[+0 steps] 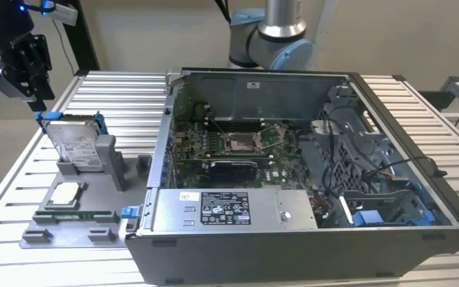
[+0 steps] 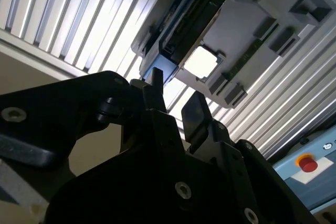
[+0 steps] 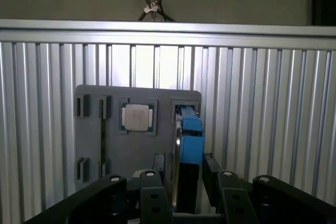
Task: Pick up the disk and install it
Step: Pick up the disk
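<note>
Status: nothing done yet as far as I can see. The pick is not made and the install is not started.

Exterior view's left, near to far:
- The grey fixture tray (image 1: 54, 230) sits on the slatted aluminium table (image 1: 118, 95).
- A memory stick (image 1: 74, 213) lies flat near the tray's near edge, with the processor chip (image 1: 64, 194) just beyond it.
- Beyond those, the disk (image 1: 74, 143) stands upright on edge in its tray slot, inside its blue carrier frame. It is seated and untouched.
- The gripper (image 1: 30, 78) hangs above and beyond the disk, off toward the exterior view's left and well apart from it. No contact.

Pincer state: released, holding nothing.
- In the second wrist view the gripper (image 2: 173, 95) has a clear gap between its two fingers. The disk (image 2: 186, 22) and the chip (image 2: 201, 61) sit on the tray well past the tips.
- In the first wrist view the gripper (image 3: 184, 174) looks along its fingers at the thin edge of the disk (image 3: 190, 140), with the chip (image 3: 136, 117) beside it.
- That edge falls in line with the finger gap. My read is that the fingers are roughly lined up with the carrier, but there's a clear approach left to close.

Exterior view's right, near to far:
- The open computer case (image 1: 293, 251) has the power supply (image 1: 229, 209) along its near side.
- The drive cage (image 1: 381, 209) with blue parts is at the near right corner. It is presumably the install target, but I can't tell which bay.
- The motherboard (image 1: 213, 143) lies farther in.
- The robot arm (image 1: 274, 42) base stands beyond the case's far wall.
</note>
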Controlling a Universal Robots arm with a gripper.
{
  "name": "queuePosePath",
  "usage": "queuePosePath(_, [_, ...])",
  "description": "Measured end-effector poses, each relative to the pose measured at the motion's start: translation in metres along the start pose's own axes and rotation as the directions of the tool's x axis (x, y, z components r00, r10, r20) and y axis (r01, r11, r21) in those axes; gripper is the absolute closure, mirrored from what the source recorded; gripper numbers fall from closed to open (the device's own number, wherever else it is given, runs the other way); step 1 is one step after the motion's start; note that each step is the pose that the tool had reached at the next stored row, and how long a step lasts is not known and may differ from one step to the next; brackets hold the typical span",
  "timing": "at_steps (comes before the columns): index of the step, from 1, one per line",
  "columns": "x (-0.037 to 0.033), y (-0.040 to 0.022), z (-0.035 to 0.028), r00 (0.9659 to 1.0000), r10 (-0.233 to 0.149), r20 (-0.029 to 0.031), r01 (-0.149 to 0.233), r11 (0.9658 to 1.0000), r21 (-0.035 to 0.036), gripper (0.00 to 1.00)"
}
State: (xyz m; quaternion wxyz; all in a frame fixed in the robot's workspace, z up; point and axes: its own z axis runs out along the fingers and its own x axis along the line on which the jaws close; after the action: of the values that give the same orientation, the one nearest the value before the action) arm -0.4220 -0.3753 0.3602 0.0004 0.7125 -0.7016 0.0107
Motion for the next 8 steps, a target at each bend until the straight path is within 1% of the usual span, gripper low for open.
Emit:
queuePosePath(3, [-0.0001, 0.0, 0.0004, 1.0, 0.0, 0.0, 0.0, 1.0, 0.0001, 1.0])
queuePosePath(4, [-0.0001, 0.0, 0.0005, 1.0, 0.0, 0.0, 0.0, 1.0, 0.0001, 0.0])
queuePosePath(8, [-0.0001, 0.0, 0.001, 1.0, 0.0, 0.0, 0.0, 1.0, 0.0001, 0.0])
